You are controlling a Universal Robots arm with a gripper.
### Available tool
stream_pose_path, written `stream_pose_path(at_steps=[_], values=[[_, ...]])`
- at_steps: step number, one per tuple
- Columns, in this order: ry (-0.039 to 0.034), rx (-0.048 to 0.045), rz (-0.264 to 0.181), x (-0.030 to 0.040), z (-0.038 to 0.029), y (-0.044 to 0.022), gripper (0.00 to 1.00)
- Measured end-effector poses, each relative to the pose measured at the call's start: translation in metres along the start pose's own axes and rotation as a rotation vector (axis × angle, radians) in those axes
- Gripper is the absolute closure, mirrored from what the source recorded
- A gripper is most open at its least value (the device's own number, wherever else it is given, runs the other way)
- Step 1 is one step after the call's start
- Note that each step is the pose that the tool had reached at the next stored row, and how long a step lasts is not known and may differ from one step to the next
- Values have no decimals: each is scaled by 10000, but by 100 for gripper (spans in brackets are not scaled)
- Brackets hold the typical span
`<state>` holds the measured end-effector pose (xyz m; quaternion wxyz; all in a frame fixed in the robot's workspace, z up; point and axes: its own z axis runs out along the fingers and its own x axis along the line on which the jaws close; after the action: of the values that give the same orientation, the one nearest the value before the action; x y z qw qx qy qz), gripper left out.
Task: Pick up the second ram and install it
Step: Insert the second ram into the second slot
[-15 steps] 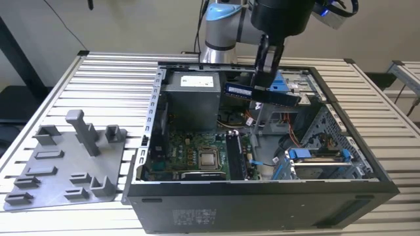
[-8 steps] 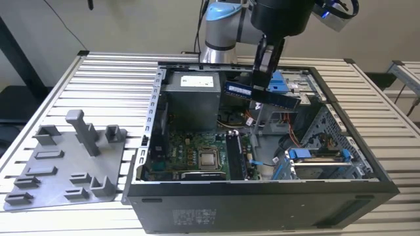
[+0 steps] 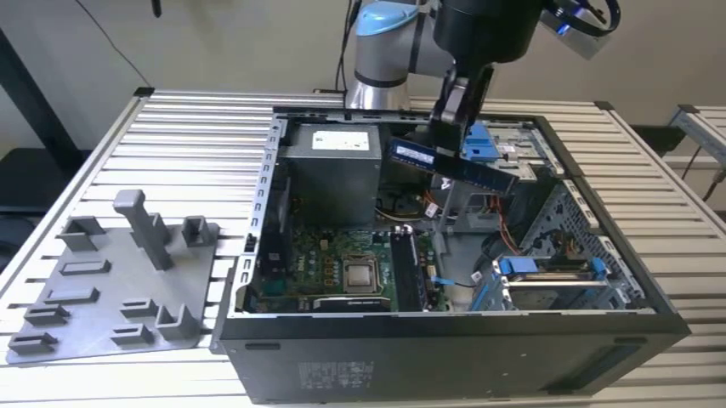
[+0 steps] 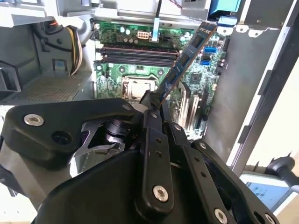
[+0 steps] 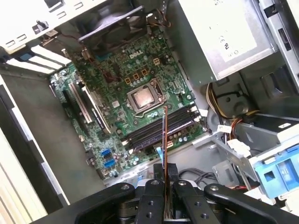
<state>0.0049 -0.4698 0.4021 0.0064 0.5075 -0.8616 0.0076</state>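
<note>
The second ram [image 3: 454,166], a long dark stick with a blue label, hangs tilted above the open computer case [image 3: 454,327]. My gripper [image 3: 447,144] is shut on it from above. In the second wrist view the ram [image 4: 187,56] slants away from my gripper [image 4: 152,109] over the motherboard. In the first wrist view the ram [image 5: 164,140] shows edge-on, rising from my gripper [image 5: 164,184] and crossing the dark memory slots [image 5: 159,128] at an angle beside the silver processor [image 5: 144,98]. The ram is well clear of the slots [image 3: 406,268].
A grey power supply [image 3: 329,170] fills the case's far corner, with loose cables beside it. Blue drive brackets [image 3: 550,268] sit at the exterior view's right. A grey plastic fixture plate [image 3: 68,336] with a tall post [image 3: 142,225] lies on the slatted table at the exterior view's left.
</note>
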Motion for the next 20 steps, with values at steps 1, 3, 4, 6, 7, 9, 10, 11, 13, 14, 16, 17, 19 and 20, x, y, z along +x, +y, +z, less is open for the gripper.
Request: stream_pose_path(at_steps=[1,3,4,6,7,9,10,11,13,14,16,17,19,20], values=[[1,-2,113,0,0,0,86],[0,-6,296,-1,1,1,86],[0,-8,370,-1,1,1,86],[3,-11,565,0,1,3,86],[6,-13,688,0,0,4,86],[7,-18,937,0,1,5,86],[8,-20,1062,0,0,5,86],[9,-22,1186,1,1,6,86],[11,-27,1444,1,1,6,86],[12,-29,1581,1,1,7,86],[13,-35,1854,1,2,7,86],[14,-37,1994,1,3,7,86],[16,-42,2263,2,4,8,86],[16,-44,2380,1,4,7,86]])
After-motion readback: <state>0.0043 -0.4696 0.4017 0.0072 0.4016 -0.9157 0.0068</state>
